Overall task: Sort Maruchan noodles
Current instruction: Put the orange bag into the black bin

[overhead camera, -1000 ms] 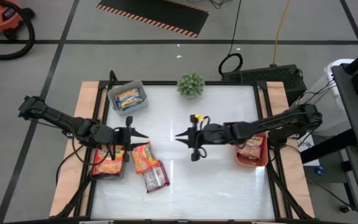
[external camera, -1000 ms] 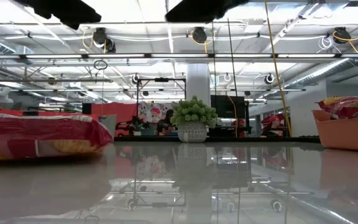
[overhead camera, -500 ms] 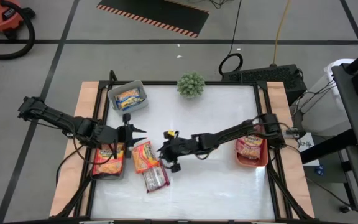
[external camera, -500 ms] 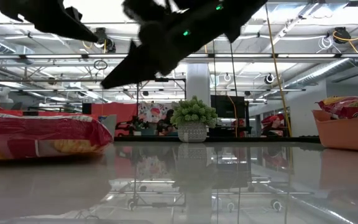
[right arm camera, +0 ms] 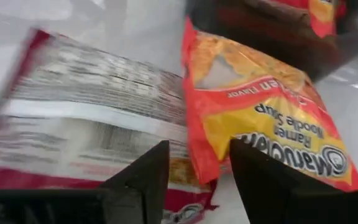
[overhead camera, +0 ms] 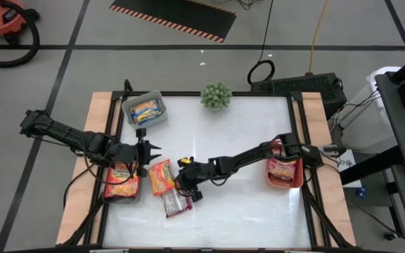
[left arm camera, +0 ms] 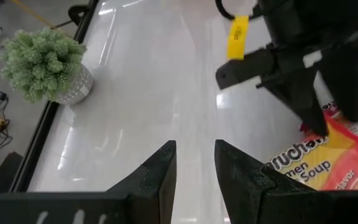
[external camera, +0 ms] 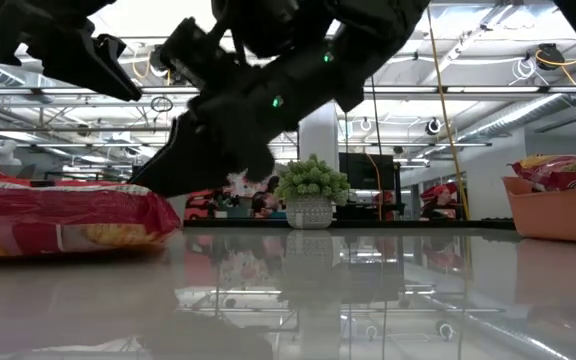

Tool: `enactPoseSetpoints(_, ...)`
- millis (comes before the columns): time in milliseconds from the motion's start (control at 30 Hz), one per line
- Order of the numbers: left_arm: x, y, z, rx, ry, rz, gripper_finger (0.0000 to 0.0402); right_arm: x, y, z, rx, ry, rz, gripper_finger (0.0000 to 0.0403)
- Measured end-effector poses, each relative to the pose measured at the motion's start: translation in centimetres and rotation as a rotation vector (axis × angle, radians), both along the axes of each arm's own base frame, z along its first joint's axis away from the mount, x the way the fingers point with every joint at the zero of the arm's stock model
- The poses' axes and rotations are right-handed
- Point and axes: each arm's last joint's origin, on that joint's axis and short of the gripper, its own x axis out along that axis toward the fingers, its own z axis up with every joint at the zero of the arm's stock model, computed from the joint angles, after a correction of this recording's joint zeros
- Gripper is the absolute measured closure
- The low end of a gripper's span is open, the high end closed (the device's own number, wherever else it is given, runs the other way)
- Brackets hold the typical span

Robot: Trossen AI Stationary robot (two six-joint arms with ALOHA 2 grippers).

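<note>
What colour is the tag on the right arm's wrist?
Yellow. The tag shows best in the left wrist view, above the right gripper near the packets.

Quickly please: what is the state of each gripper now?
Left gripper: open, holds nothing, above the packets at the table's left.
Right gripper: open, holds nothing, low over the orange packet and the red packet.

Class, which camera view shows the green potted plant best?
The high view: the potted plant stands whole at the table's far edge, its place clear. The low view shows it from the side, the left wrist view tilted; the right wrist view misses it.
</note>
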Motion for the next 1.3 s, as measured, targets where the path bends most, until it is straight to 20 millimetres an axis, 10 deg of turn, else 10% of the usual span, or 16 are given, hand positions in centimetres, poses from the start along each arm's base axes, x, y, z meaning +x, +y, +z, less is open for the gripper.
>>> enactPoseSetpoints(400,0.0,0.0,0.0,-0.001,-0.002,0.000,0.0286,0.4,-0.8,-0.4,-0.057,-0.040,-0.044,0.0395)
enactPoseSetpoints(833,0.4,-0.1,0.5,0.008,-0.061,-0.009,0.0286,0.1,-1.7,2.0,-0.296,-0.089,-0.211,0.0402)
enactPoseSetpoints(1300,2.8,-1.0,4.1,-0.207,-0.518,0.052,0.0286,-0.5,-3.6,5.1,-0.308,-0.104,-0.317,0.0403)
